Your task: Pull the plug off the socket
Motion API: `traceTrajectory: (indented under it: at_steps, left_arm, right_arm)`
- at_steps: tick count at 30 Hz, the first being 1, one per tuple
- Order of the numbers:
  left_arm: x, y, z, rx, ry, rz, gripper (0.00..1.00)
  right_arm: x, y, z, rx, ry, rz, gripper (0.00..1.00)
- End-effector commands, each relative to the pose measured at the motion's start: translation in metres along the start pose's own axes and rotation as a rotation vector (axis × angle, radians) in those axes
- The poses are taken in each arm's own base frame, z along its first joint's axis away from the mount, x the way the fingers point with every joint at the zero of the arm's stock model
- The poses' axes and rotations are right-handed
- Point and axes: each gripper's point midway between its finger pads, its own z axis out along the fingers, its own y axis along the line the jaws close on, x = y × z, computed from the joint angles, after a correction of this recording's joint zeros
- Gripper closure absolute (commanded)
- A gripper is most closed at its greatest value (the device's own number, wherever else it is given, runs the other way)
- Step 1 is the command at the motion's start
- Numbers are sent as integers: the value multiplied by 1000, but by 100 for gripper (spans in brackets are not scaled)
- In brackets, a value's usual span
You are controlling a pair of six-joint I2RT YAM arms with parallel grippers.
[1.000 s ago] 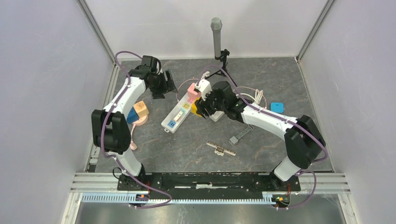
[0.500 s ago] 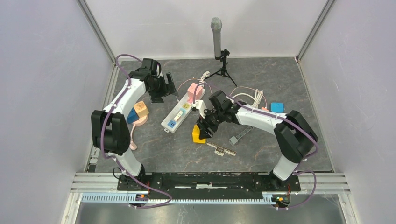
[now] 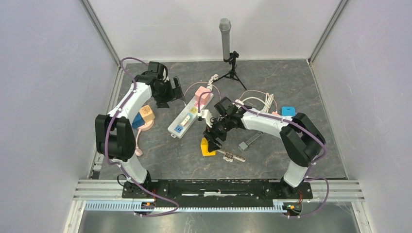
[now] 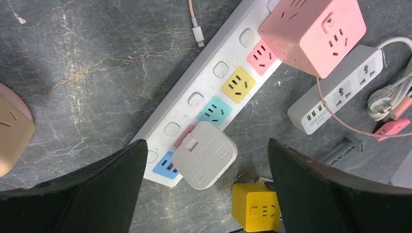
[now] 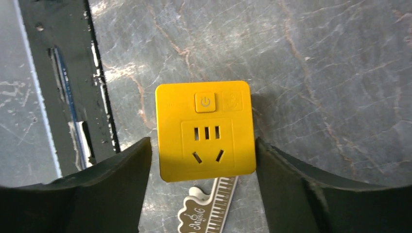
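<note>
The plug, a yellow cube adapter, lies off the socket strip on the table, partly over a piano-pattern ruler. My right gripper stands open around it, with a thin gap showing at the left finger. The socket is a long white strip with coloured outlets. A pale grey adapter is still plugged in near its blue end, and a pink cube sits at the far end. My left gripper hangs wide open above the strip, holding nothing.
The ruler lies just to the right of the yellow cube, with a grey clip to its right. A second white strip, coiled cables and a blue block lie at right. A microphone stand rises at the back.
My right gripper carried the yellow cube from the strip toward the front, brought it down by the ruler and spread its jaws. The left gripper's jaws widened.
</note>
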Motion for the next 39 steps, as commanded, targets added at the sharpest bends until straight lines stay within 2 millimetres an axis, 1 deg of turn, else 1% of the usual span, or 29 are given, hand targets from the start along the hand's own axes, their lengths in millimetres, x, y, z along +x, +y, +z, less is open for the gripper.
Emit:
traceTrajectory:
  at_steps: [1,4,7,10,13,15,17,20,21,23,25,27,29,31,34,39]
  left_arm:
    - [-9,1,-14,-16,-63,24,0]
    - [-8,3,-16,-22,-72,32,0]
    - [-8,3,-18,-18,-79,50,0]
    - [-6,0,-20,5,-80,63,0]
    - [-3,-8,-19,56,-66,73,0]
    - [1,-15,-16,105,-46,75,0]
    - [10,-23,-8,162,-1,73,0]
    - [26,-20,12,157,76,63,1]
    - [29,-17,18,142,90,61,1]
    - [33,-14,26,128,112,55,2]
    - [32,-15,31,121,117,57,2]
    - [29,-13,36,102,115,56,2]
    - [24,-12,41,83,111,51,2]
    - [23,-9,46,67,113,45,2]
    - [25,0,52,22,123,39,2]
    - [32,10,60,-18,144,25,2]
  right_arm:
    - [-38,-13,-10,79,-80,-64,12]
    - [-59,-12,-15,80,-135,-78,3]
    - [-77,-15,-21,109,-176,-92,2]
    - [-94,-29,-31,207,-221,-98,2]
    - [-117,-50,-52,361,-299,-78,2]
    - [-131,-70,-71,486,-372,-31,2]
    - [-143,-88,-88,571,-434,7,2]
    - [-159,-106,-98,626,-481,10,2]
    - [-162,-115,-98,654,-473,23,2]
    - [-174,-132,-103,714,-465,45,2]
    - [-179,-148,-106,761,-455,74,2]
    - [-182,-160,-104,771,-462,107,2]
    - [-181,-171,-94,772,-441,101,2]
    - [-181,-180,-88,779,-409,51,2]
    - [-177,-186,-81,779,-386,35,2]
    - [-165,-196,-69,775,-363,52,2]
